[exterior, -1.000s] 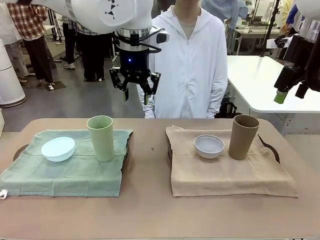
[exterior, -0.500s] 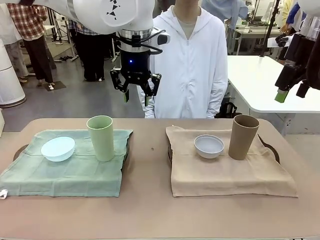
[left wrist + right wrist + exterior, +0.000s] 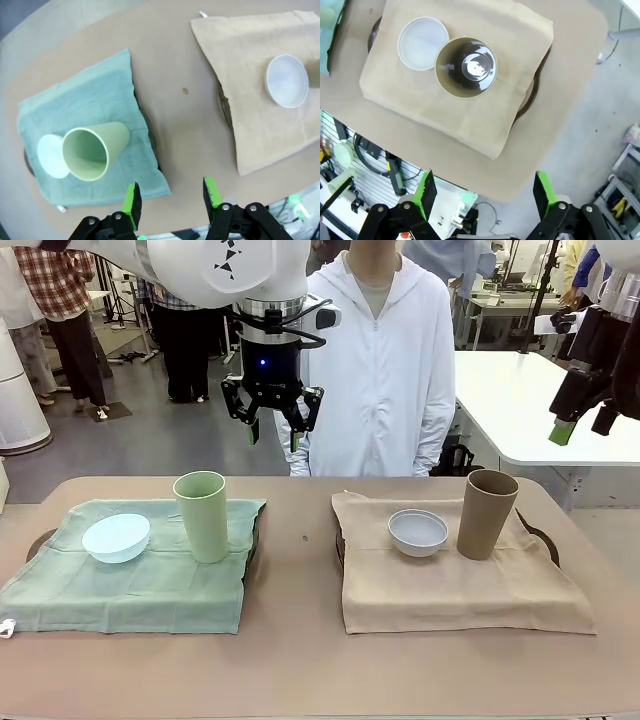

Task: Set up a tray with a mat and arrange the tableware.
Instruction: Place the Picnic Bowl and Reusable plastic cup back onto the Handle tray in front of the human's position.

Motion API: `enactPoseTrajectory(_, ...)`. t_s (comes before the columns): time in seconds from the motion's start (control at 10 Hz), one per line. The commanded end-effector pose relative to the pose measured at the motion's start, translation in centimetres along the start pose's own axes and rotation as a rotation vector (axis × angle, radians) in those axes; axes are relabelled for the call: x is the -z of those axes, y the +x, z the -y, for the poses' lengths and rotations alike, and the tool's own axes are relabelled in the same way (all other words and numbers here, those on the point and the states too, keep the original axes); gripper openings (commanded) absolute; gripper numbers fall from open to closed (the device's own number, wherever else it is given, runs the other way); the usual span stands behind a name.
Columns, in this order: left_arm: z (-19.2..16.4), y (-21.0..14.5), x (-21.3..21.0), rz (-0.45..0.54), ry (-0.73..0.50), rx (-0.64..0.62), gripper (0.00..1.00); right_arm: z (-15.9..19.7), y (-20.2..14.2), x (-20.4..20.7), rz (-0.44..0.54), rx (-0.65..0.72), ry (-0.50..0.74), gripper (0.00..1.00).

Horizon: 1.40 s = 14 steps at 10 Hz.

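Hovering just as high as before, the left tool [image 3: 271,422] hangs empty and part-open at 1 to 2 o'clock from the unmoved pale green cup [image 3: 202,515].

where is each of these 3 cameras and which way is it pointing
Front view: on the robot's side of the table, facing across at the standing person; the left gripper hangs raised and open, the right gripper at the right edge.
Left wrist view: high up, looking down on the green mat with the pale green cup; own green-padded fingers show, apart.
Right wrist view: high over the tan mat, looking down into the tan-brown cup; own fingers wide apart.
Shared: both wrist views show the white bowl.
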State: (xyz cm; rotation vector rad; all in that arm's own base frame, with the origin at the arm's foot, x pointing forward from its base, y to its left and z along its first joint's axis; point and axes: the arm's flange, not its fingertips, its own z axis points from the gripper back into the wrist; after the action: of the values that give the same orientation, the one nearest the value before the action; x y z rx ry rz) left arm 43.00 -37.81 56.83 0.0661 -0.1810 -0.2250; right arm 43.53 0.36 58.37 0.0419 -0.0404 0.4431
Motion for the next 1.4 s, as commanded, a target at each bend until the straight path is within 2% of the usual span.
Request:
enactPoseTrajectory(0.0, -0.3, 0.0, 0.0, 0.014, -0.005, 0.009, 0.66, 0.0, 0.0, 0.5, 0.007, -0.006, -0.011, 1.0)
enactPoseTrajectory(0.6, 0.0, 0.0, 0.0, 0.0, 0.0, 0.0, 0.66, 0.0, 0.0, 0.0, 0.0, 0.0, 0.0, 1.0)
enactPoseTrajectory(0.8, -5.1, -1.9, -1.7, -0.018, -0.18, 0.045, 0.66, 0.2, -1.9, 0.8, -0.008, 0.043, 0.069, 1.0)
enactPoseTrajectory(1.1, -12.5, -4.1, -2.6, -0.078, -0.371, 0.071, 0.66, 2.3, -5.8, 2.1, -0.016, 0.128, 0.219, 1.0)
enactPoseTrajectory(1.3, -17.4, -5.9, -2.8, -0.12, -0.565, 0.091, 0.66, 4.3, -9.6, 2.8, 0.025, 0.166, 0.356, 1.0)
